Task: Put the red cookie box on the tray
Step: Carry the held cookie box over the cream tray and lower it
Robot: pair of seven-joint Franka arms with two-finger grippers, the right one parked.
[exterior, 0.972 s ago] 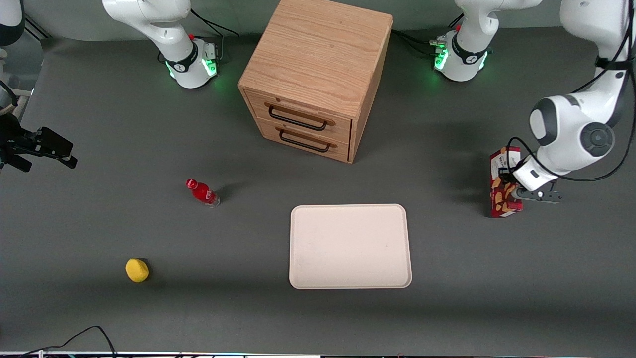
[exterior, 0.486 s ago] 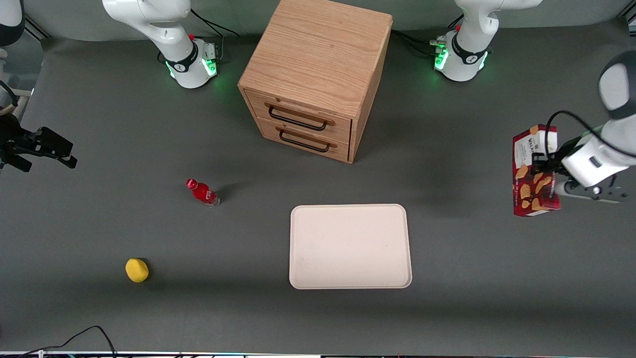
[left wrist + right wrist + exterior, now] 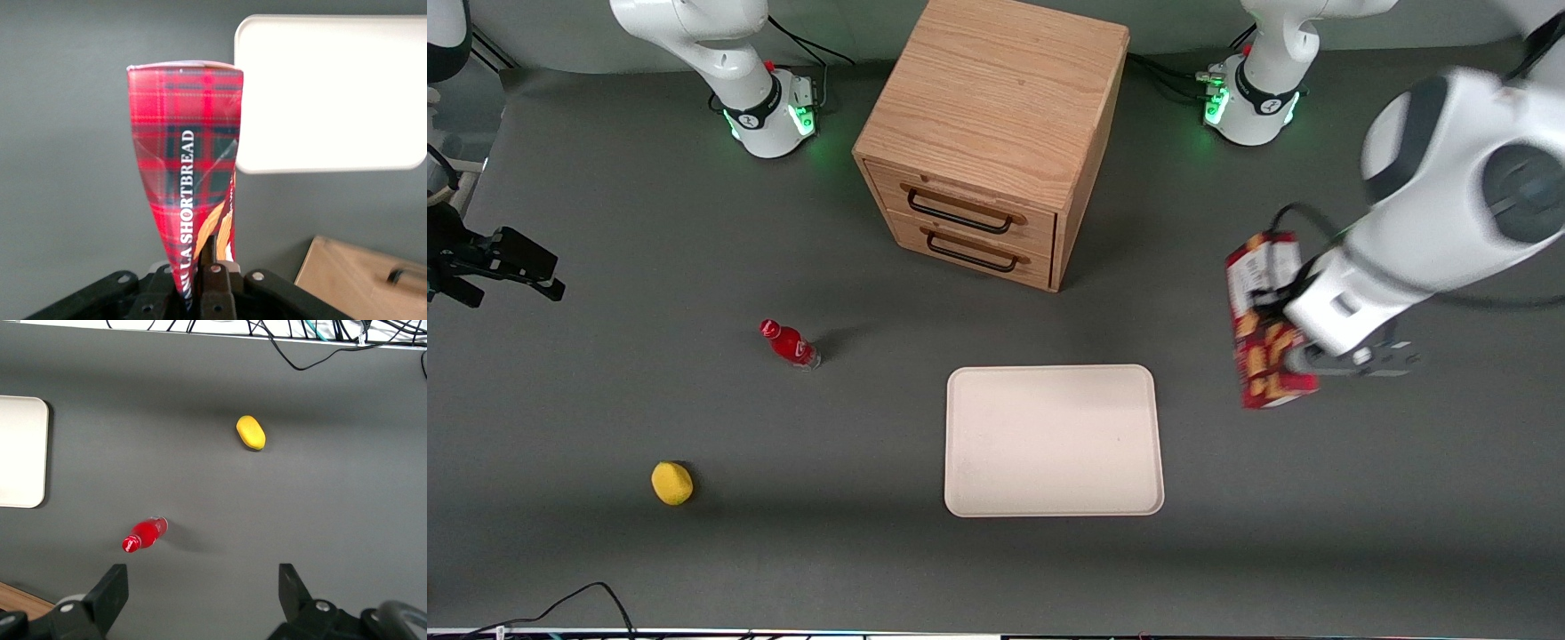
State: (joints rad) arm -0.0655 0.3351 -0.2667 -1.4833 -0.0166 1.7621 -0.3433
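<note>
The gripper (image 3: 1303, 342) is clenched on the red cookie box (image 3: 1263, 320), holding it up above the table (image 3: 1316, 498) toward the working arm's end. In the wrist view the gripper (image 3: 200, 287) pinches the box (image 3: 187, 160) near the middle of its length, and the carton's tartan side with white lettering runs away from the jaws, its held part squeezed thin and the free end wider. From the front, the box hangs with its long side roughly upright in the picture, slightly tilted, the white panel at the end farther from the front camera and the cookie pictures on the end nearer to it.

The box is not over the tray (image 3: 1054, 440). It hangs beside the tray's corner that lies toward the working arm's end, with a strip of bare grey table showing between them. In the wrist view the tray (image 3: 333, 93) lies flat just past the box's free end, one rounded corner close to it.

The wooden cabinet (image 3: 991, 133) with two drawers stands farther from the front camera than the tray, both drawers shut. A small red bottle (image 3: 789, 344) stands toward the parked arm's end, and a yellow lemon-like thing (image 3: 671, 483) lies nearer the front edge of the table than the bottle.
</note>
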